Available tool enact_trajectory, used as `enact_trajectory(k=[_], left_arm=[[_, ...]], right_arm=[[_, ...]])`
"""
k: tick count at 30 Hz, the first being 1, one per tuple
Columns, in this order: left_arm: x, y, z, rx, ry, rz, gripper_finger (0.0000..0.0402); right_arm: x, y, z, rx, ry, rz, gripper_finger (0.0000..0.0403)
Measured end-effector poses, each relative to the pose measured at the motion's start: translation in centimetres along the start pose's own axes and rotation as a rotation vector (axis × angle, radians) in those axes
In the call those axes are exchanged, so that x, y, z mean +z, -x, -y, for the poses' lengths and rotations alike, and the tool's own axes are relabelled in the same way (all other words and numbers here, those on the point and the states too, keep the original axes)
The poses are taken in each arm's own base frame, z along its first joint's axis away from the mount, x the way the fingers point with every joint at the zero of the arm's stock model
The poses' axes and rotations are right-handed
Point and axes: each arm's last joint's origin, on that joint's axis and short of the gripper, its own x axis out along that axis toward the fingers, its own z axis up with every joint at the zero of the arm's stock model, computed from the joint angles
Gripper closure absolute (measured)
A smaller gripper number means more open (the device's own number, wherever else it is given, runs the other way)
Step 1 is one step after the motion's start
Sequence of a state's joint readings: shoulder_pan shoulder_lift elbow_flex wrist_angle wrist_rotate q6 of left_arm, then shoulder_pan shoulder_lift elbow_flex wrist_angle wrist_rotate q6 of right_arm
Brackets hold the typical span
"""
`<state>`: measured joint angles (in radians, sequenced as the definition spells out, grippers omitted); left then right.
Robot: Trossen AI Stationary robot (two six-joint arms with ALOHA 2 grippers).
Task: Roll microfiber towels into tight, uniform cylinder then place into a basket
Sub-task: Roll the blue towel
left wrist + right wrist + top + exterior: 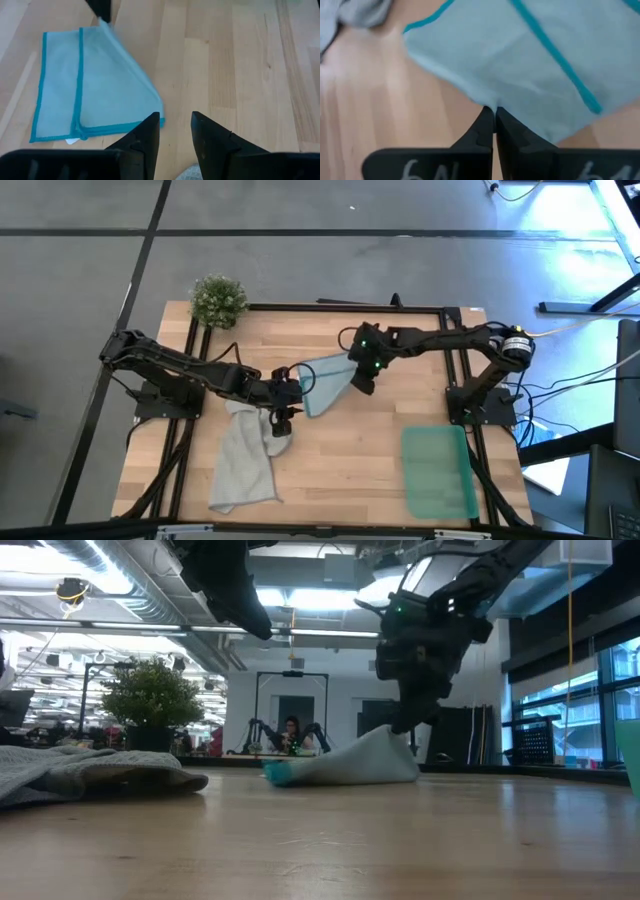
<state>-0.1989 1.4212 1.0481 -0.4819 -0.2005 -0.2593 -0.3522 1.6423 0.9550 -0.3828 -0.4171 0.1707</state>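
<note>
The right gripper pinches one edge of the blue towel mid-table (the left gripper hangs spread above the grey towel), so that thin pinch could slip, dropping the towel far from the basket.

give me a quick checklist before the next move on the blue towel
1. Right gripper shut on the blue towel, pinching its edge: ok.
2. Left gripper open, clear of the blue towel: ok.
3. Blue towel flat for rolling: not ok, one corner is lifted off the table.
4. Grey towel out of the way: not ok, it lies crumpled right beside the left gripper.
5. Basket free to receive a roll: ok, nothing in it.
6. Any towel rolled: not ok, none yet.
</note>
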Motion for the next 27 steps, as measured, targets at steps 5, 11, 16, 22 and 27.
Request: enact_trajectory(k=[5, 11, 16, 22, 27], left_arm=[[0.1, -0.6, 0.1, 0.004, 0.002, -0.002, 0.0294], [-0.6, -4.1, 0.1, 0.050, 0.048, -0.065, 0.0294], [-0.5, -7.4, -0.1, 0.058, 0.076, -0.036, 0.0294], [-0.5, -11.2, -1.4, 0.081, 0.179, 0.012, 0.0294], [-0.7, -13.8, -2.4, 0.092, 0.279, 0.060, 0.0294]], right_arm=[[0.5, 0.0, 0.7, 0.006, -0.065, 0.043, 0.0397], [0.8, 0.1, 0.9, 0.023, -0.090, 0.064, 0.0397], [0.8, 0.1, 0.9, 0.033, -0.089, 0.061, 0.0397], [0.8, 0.1, 0.8, 0.035, -0.086, 0.061, 0.0397], [0.8, 0.1, 0.8, 0.036, -0.078, 0.062, 0.0397]])
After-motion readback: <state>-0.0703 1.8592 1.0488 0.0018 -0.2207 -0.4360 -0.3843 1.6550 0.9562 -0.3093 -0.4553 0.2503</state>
